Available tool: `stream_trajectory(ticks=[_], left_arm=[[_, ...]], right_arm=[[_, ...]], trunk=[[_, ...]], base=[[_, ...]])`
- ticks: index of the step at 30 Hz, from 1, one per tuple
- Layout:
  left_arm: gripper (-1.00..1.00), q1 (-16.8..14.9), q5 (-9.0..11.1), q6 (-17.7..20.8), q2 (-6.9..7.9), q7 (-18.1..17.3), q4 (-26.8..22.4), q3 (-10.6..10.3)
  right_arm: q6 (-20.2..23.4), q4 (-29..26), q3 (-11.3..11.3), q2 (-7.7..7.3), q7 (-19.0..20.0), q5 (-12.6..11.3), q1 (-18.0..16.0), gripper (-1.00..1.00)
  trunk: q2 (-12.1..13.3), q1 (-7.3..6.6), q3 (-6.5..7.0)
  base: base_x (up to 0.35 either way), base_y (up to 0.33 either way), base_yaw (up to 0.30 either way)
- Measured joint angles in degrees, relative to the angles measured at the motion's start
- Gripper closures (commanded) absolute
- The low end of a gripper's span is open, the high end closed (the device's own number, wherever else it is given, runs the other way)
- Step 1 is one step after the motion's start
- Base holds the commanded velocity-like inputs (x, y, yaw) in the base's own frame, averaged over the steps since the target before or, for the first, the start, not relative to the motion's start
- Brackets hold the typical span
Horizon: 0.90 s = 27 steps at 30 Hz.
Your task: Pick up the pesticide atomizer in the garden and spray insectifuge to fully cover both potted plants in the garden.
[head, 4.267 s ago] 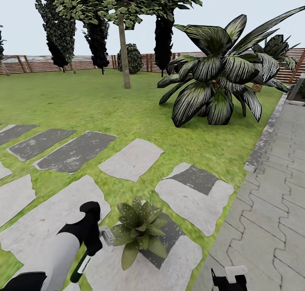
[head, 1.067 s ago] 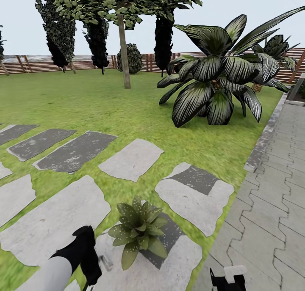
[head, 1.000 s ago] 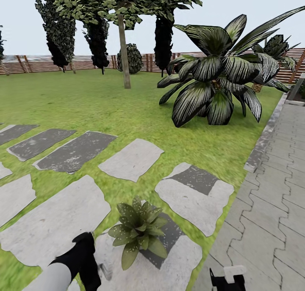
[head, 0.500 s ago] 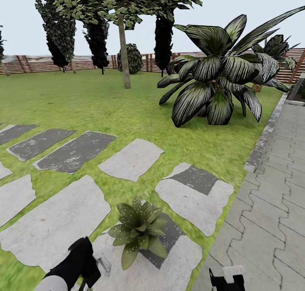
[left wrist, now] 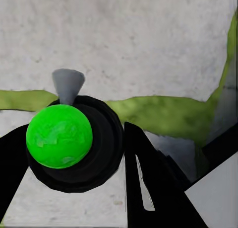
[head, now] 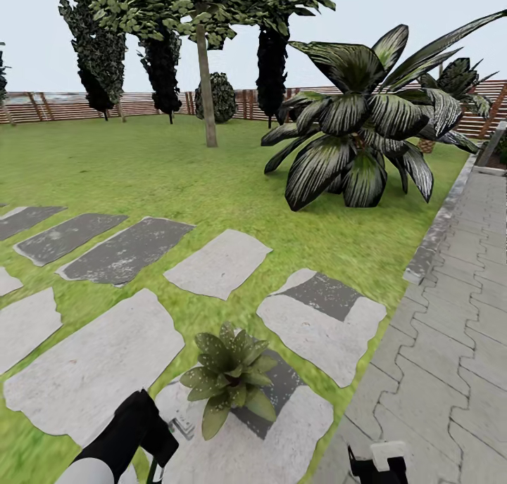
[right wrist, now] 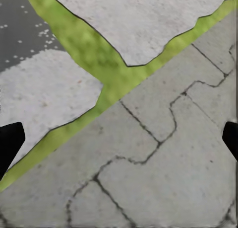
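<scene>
White specks of insectifuge (head: 211, 343) already dot the potted plant (head: 230, 377), which sits on a dark patch of stepping stone (head: 278, 389) near the paved path (head: 451, 343). Coverage looks patchy from the head view, so I'd judge spraying isn't done, and a second plant isn't visible here.

Risks:
- Nozzle aim. In the left wrist view the pesticide atomizer (left wrist: 69, 138) points its grey nozzle at bare stone, not leaves. Trigger now and the spray likely lands on the paving.
- Grip slip. Left tool (left wrist: 74, 153) is clamped on the atomizer's dark body, one finger (left wrist: 148, 183) alongside it. The bottle is round, so it could rotate in the grip during a swing.
- Clipping leaves if the arm sweeps in low.

Pose: left arm (head: 116, 445) low at the near edge of the lawn (head: 176, 181), wrist angled down, atomizer just beside the plant's near-left leaves. Right tool (head: 378, 464) parked low over the path, fingers spread wide, holding nothing.
</scene>
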Motion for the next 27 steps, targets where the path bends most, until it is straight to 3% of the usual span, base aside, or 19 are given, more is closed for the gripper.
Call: stream_trajectory(ticks=[14,17,27], left_arm=[[1.00,0.0,0.0,0.1,-0.28,0.1,-0.1,0.1],[1.00,0.0,0.2,0.1,-1.18,0.3,-0.1,-0.1],[1.00,0.0,0.1,0.1,-1.78,0.3,-0.1,-0.1]], right_arm=[[0.0,0.0,0.0,0.07,0.0,0.0,0.0,-1.00],[0.0,0.0,0.0,0.05,-0.1,0.0,0.0,-1.00],[0.0,0.0,0.0,0.03,-0.1,0.0,0.0,-1.00]], trunk=[[0.0,-0.03,-0.42],[0.0,-0.03,-0.46],[0.0,-0.01,-0.47]], base=[[-0.032,-0.010,0.219],[0.000,-0.232,0.045],[-0.123,-0.253,0.002]])
